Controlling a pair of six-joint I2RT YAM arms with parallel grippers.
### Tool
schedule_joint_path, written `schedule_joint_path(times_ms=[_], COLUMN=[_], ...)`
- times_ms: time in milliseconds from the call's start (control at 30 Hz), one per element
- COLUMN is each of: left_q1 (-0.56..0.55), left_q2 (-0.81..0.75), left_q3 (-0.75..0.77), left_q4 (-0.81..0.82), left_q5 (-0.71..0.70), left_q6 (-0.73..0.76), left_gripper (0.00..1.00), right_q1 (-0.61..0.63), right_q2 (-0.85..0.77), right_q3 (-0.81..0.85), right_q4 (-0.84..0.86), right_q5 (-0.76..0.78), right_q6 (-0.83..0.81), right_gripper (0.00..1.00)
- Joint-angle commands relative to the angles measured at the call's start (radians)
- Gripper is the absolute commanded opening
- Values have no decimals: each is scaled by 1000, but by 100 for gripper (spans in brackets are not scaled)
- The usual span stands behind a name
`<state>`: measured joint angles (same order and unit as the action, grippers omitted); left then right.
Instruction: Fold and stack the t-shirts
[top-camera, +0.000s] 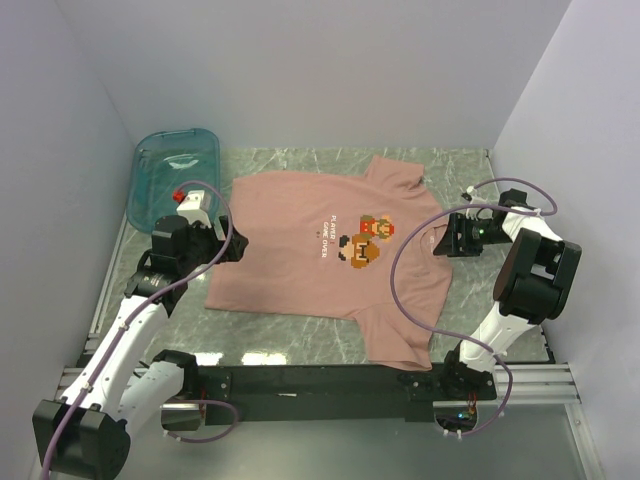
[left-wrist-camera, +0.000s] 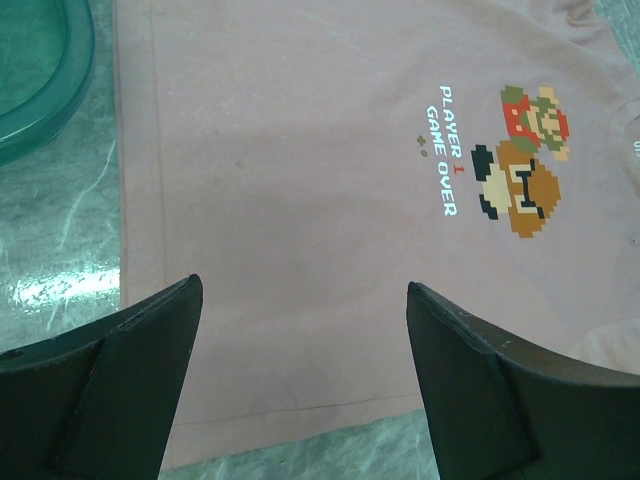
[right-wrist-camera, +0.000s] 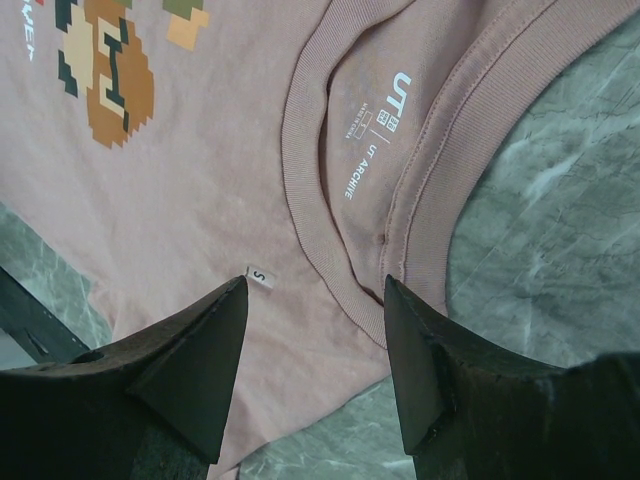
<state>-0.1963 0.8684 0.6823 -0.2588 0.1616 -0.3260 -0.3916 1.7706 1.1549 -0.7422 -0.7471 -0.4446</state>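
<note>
The dusty-pink t-shirt (top-camera: 300, 255) lies spread flat on the marble table, hem to the left, collar to the right. Its pixel-art print (top-camera: 365, 240) with white text faces up. My left gripper (top-camera: 232, 245) is open and empty, hovering over the hem; in the left wrist view the hem edge (left-wrist-camera: 300, 410) runs down the left side. My right gripper (top-camera: 440, 240) is open and empty over the neck; in the right wrist view the ribbed collar (right-wrist-camera: 300, 150) and a small "S" tag (right-wrist-camera: 260, 279) lie just ahead of the fingertips (right-wrist-camera: 215, 350).
A translucent teal plastic bin (top-camera: 175, 170) stands at the back left, beside the shirt's hem corner; it also shows in the left wrist view (left-wrist-camera: 40, 70). White walls enclose the table on three sides. A black rail (top-camera: 320, 380) runs along the near edge.
</note>
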Motion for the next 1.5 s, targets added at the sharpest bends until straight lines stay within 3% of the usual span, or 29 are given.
schedule_joint_path(times_ms=[0, 1100, 1467], left_q1=[-2, -3, -3], left_q2=[0, 9, 23], left_q3=[29, 31, 33], left_q4=[16, 16, 7], left_q5=[19, 24, 12], left_q6=[19, 18, 21], left_gripper=[88, 88, 88], right_q1=[-7, -4, 95], right_q2=[6, 21, 59], right_q3=[-1, 2, 103], right_q4=[-16, -17, 59], right_q5=[-20, -17, 167], right_q6=[-20, -22, 89], right_gripper=[63, 63, 63])
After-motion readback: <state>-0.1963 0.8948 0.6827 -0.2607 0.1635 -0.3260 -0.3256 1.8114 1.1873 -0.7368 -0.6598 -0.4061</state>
